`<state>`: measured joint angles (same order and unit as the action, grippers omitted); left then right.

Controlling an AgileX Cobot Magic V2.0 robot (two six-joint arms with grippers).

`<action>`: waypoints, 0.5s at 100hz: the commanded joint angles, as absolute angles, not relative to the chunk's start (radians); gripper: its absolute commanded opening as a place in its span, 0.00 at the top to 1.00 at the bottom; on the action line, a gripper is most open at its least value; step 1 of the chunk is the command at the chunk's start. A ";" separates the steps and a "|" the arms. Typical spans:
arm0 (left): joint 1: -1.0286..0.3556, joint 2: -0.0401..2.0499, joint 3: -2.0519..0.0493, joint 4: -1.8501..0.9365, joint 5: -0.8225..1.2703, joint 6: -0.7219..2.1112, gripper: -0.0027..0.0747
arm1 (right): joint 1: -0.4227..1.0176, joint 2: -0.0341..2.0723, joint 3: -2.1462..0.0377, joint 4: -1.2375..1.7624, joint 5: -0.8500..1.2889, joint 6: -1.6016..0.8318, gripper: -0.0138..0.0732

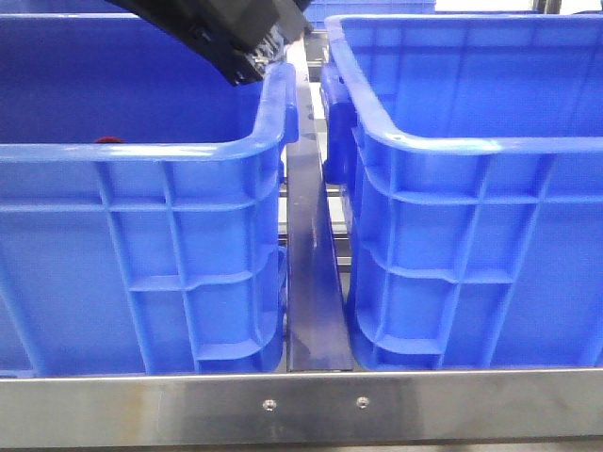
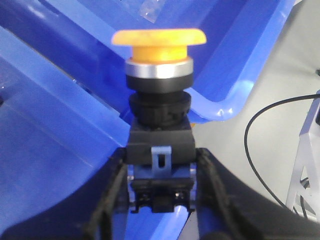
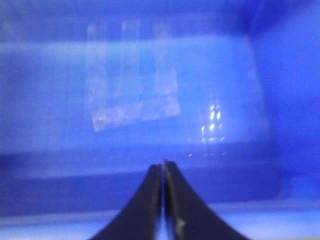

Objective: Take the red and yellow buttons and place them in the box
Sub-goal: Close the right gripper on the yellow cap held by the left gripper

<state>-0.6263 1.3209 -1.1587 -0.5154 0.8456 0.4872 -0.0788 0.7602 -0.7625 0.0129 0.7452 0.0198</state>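
A: Biggest first?
B: Two blue crates fill the front view: the left crate [image 1: 141,235] and the right crate [image 1: 471,235], a metal strip [image 1: 311,282] between them.
A: The arms?
B: The left gripper [image 2: 160,200] clamps the yellow button [image 2: 159,55] by its black base, centre frame, above a crate. The right gripper [image 3: 163,167] is pressed closed, empty, over blue plastic bearing clear tape [image 3: 135,95].
A: Red?
B: A red sliver [image 1: 108,141] behind the left crate's near rim.

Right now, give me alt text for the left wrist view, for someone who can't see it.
The left hand grips the black base of a yellow button, cap pointing away from the camera. Blue box walls fill the background, with grey floor and a black cable beside.
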 commanded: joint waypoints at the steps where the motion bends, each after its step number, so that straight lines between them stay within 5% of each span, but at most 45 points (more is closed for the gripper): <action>1: -0.633 1.296 -1.188 -0.558 0.795 0.492 0.79 | -0.079 0.836 -0.834 0.050 0.725 0.021 0.56; 15: -0.633 1.296 -1.188 -0.558 0.795 0.492 0.79 | -0.079 0.922 -0.883 0.103 0.772 0.021 0.29; 34: -0.633 1.296 -1.188 -0.558 0.795 0.492 0.79 | -0.079 0.954 -0.908 0.338 0.750 0.009 0.28; 50: -0.633 1.296 -1.188 -0.558 0.795 0.492 0.79 | -0.079 0.955 -0.908 0.747 0.779 -0.233 0.28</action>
<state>-0.6263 1.3209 -1.1587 -0.5154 0.8456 0.4872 -0.0788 0.9615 -0.8700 0.4875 0.8050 -0.0860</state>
